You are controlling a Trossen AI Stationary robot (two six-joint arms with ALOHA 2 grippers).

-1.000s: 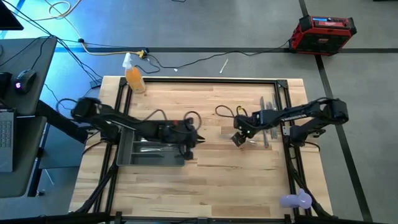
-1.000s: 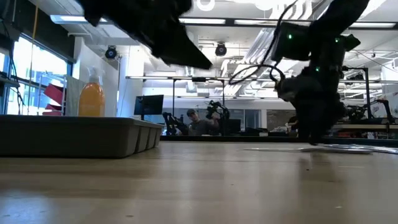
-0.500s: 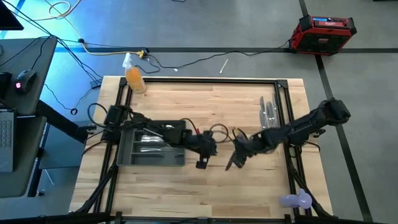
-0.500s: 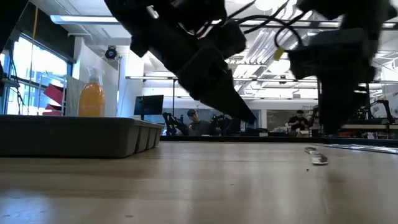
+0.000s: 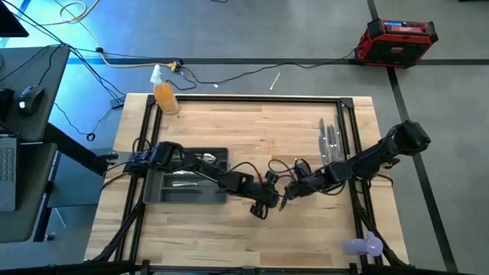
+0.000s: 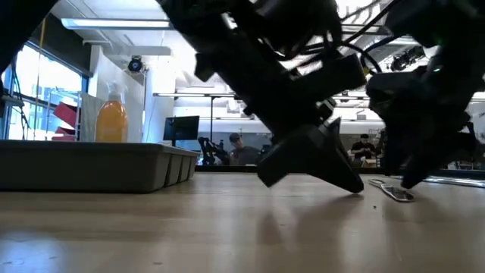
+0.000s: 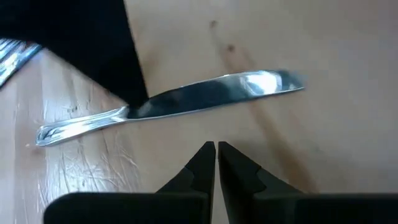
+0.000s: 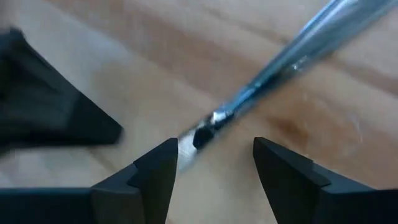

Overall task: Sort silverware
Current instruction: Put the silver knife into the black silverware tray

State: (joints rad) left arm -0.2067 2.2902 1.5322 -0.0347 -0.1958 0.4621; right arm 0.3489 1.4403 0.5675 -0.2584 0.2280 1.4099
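Overhead, left to right: the dark grey compartmented plastic tray [image 5: 157, 191] sits on the left part of the pale wooden table [image 5: 229, 237], with several shiny silver pieces of cutlery [image 5: 183, 177] lying in its compartments; an orange-filled plastic bottle [image 5: 165, 96] stands near the table's far left corner. The left arm reaches from beside the tray toward the table's middle. The left gripper [image 5: 263, 206] is low over the wood with its fingers pressed together and nothing between them; in the left wrist view the two dark fingertips [image 7: 204, 163] meet just short of a silver table knife [image 7: 186, 102] lying flat on the wood. The right gripper [image 5: 290, 191] is close beside the left one, its fingers [image 8: 155, 171] spread wide on either side of the same knife [image 8: 292, 59] without visibly touching it. The low view shows the knife [image 6: 395, 192] lying flat on the table. Farther right, a row of loose silver cutlery [image 5: 330, 139] lies near the table's right edge.
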